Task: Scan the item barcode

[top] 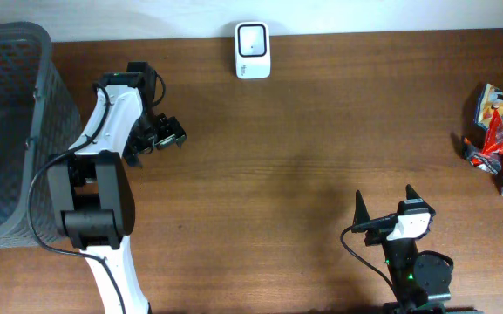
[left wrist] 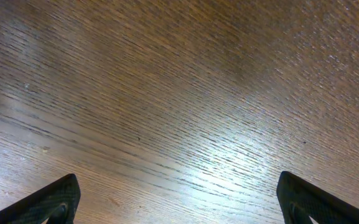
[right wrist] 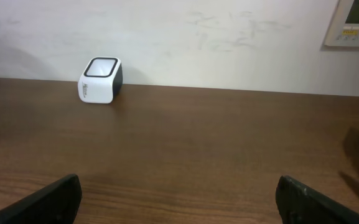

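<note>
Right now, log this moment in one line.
left end effector open, empty | right end effector open, empty | scanner at back edge | snack packets far right, untouched

We note the table (top: 321,131) as dark brown, with fine wood grain throughout. Scanner (top: 252,50): white, its top window framed in black. Basket (top: 46,105): dark grey, with close lattice walls. Snack packets (top: 502,139): red and orange, with blue and white patches. Left arm (top: 116,113): white shell, black joints. Wall (right wrist: 229,43): off-white, faintly scuffed.

On left arm (top: 116,109), right arm (top: 406,228), jaws gape empty
</note>
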Controlling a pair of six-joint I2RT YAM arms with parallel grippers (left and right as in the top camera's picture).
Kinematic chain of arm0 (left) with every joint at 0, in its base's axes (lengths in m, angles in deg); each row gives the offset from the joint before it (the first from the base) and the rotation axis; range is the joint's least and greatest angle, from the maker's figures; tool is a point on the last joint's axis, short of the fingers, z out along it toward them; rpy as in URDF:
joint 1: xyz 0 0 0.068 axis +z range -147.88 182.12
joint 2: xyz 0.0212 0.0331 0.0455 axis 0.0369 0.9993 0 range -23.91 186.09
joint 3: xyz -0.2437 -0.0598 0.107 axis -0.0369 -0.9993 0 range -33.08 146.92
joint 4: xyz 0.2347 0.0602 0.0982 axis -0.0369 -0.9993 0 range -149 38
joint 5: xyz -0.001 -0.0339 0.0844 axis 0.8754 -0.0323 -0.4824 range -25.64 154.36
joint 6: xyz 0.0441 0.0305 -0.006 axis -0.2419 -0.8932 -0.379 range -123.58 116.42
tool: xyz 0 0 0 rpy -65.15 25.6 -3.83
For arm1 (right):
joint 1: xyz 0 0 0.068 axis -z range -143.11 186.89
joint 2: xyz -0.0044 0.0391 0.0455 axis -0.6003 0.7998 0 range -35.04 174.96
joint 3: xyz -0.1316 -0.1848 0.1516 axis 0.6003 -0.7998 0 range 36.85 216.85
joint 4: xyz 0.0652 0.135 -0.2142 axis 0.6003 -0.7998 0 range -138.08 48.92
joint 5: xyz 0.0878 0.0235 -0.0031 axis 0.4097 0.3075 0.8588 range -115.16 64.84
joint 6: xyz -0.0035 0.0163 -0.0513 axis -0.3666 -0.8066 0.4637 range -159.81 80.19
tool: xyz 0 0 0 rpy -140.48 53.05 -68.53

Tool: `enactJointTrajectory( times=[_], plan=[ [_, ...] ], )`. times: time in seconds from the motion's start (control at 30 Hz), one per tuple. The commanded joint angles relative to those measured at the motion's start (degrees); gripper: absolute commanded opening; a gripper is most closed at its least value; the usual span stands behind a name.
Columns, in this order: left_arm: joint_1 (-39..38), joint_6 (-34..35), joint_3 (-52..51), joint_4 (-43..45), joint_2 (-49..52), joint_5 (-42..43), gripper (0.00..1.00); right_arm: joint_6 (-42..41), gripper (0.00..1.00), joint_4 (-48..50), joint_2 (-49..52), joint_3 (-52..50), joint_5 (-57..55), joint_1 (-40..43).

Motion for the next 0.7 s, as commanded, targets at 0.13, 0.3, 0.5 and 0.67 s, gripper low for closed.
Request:
enactJointTrajectory(
  times=[0.13,0.3,0.5,0.67],
  plan=[
    [0.2,0.3,-0.1,0.0,0.3,-0.4,0.99,0.3,0.98,-0.2,-0.6,-0.4,-0.3,0.4],
    [0.2,0.1,-0.1,-0.5,-0.1,-1.0,0.99,0.3,0.98,-0.2,-0.6,-0.4,-0.3,0.4],
    [0.5,0.1,-0.3,-1.0,-9.3,-1.1,0.99,0.3,0.98,-0.2,-0.7,-0.4,-0.3,0.4],
    [-0.3,-3.6,-9.3,9.0,-24.2,-1.3,0.99,0.3,0.98,-0.2,-0.6,-0.4,-0.3,0.4]
  ],
)
